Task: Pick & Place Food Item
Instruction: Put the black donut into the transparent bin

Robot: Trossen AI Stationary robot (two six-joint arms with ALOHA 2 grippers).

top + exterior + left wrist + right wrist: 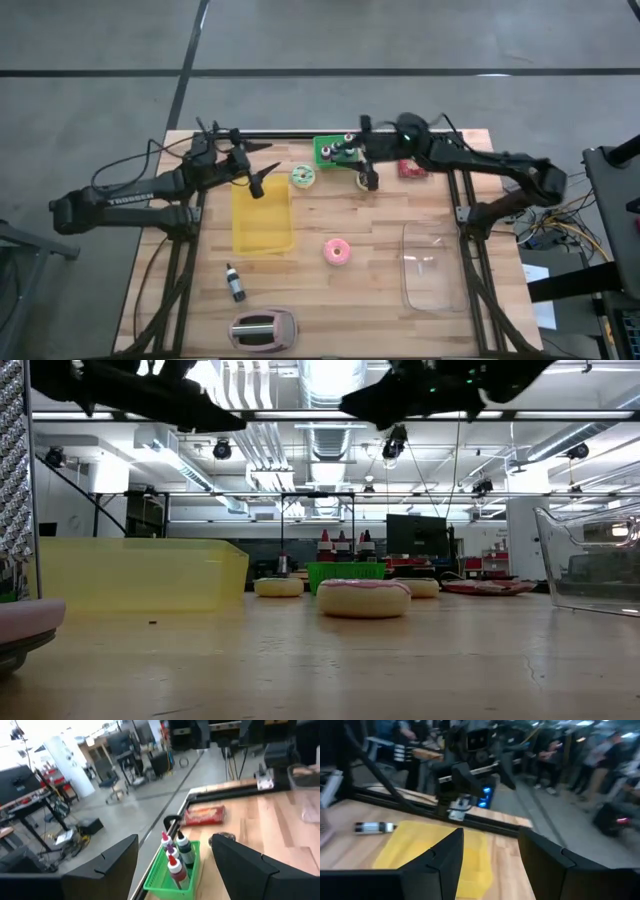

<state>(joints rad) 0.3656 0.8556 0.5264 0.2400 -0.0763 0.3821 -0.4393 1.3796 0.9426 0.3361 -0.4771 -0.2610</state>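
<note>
While both arms hang above the far half of the table, I read the right arm as the one reaching furthest inward: it comes in from 3 o'clock, elbow bent, forearm running toward the table's centre line. Its right gripper (369,178) sits just at the 4 o'clock corner of the green basket (335,151), fingers spread wide in its wrist view with nothing between them, raised off the wood as far as I can judge from the low view.

My left arm stretches in from 9 o'clock, and the left gripper (258,180) hovers over the far edge of the yellow tray (263,222). Its fingers (107,865) also stand wide apart and hold nothing.

Out from there, the pink donut (337,251) lies on bare wood near the table's middle, at about 3 o'clock from the tray's near right corner and well apart from both grippers. A pale donut (304,176) rests between the tray's far right corner and the basket, which holds small bottles (175,857). A red packet (413,169) lies partly under the right arm at 3 o'clock of the basket, so its outline is cut off. A clear container (433,266) stands toward 4 o'clock, a small dark bottle (235,283) lies toward 7 o'clock, and a pink toaster (264,329) sits at the near edge.
</note>
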